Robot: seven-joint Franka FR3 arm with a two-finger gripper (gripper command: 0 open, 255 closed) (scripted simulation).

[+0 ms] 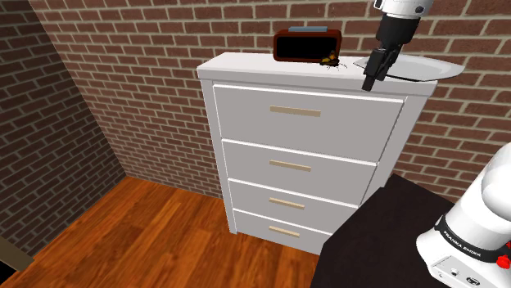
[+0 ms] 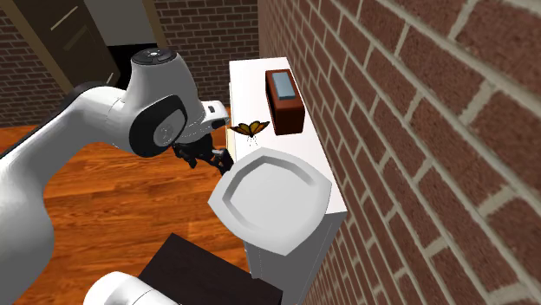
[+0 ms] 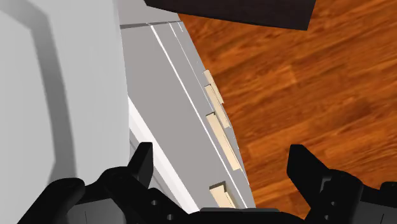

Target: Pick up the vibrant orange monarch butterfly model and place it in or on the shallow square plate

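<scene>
Resting on the dresser [image 1: 246, 65], the orange butterfly [image 1: 331, 60] is seen between a dark box [image 1: 307, 45] and the plate [image 1: 426, 69], seemingly touching neither, while the gripper [image 3: 221, 156] is held open and empty by the front edge.

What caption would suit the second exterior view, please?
Open gripper at the dresser's front edge, near the orange butterfly and white plate.
</scene>
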